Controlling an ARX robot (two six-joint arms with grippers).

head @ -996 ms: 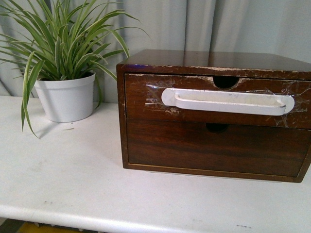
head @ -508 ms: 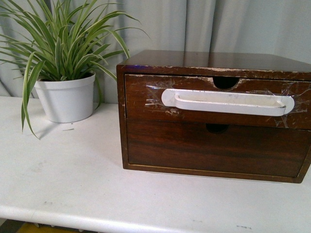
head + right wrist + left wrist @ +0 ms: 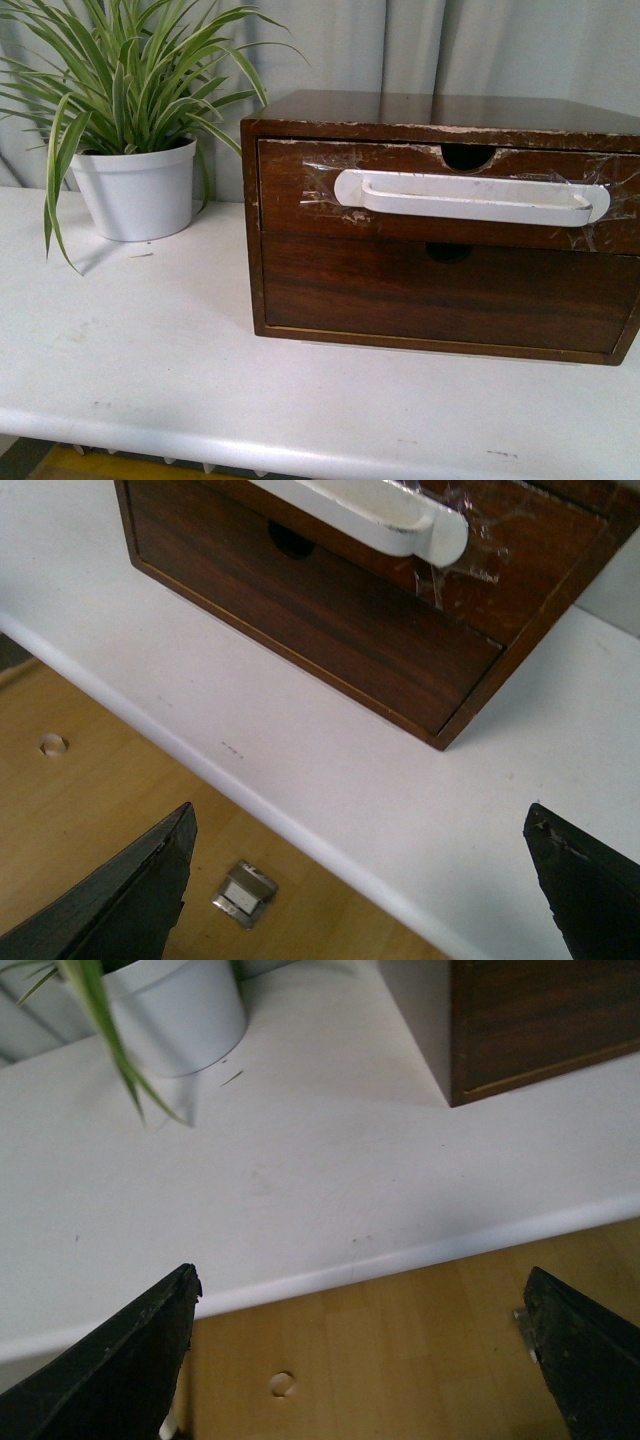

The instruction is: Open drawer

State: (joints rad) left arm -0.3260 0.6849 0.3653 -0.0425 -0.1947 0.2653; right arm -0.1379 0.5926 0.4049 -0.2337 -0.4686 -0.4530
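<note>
Your drawer (image 3: 290, 205) shut (white handle (image 3: 470, 197) untouched), left end effector (image 3: 362, 1282) spread, right end effector (image 3: 360, 818) spread, both empty.

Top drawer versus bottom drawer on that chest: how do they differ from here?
The top drawer carries a white bar handle taped on; the bottom drawer has a plain front. The top drawer's edges are chipped; the bottom drawer's look cleaner. Both are dark wood, shut, notched at the top.
</note>
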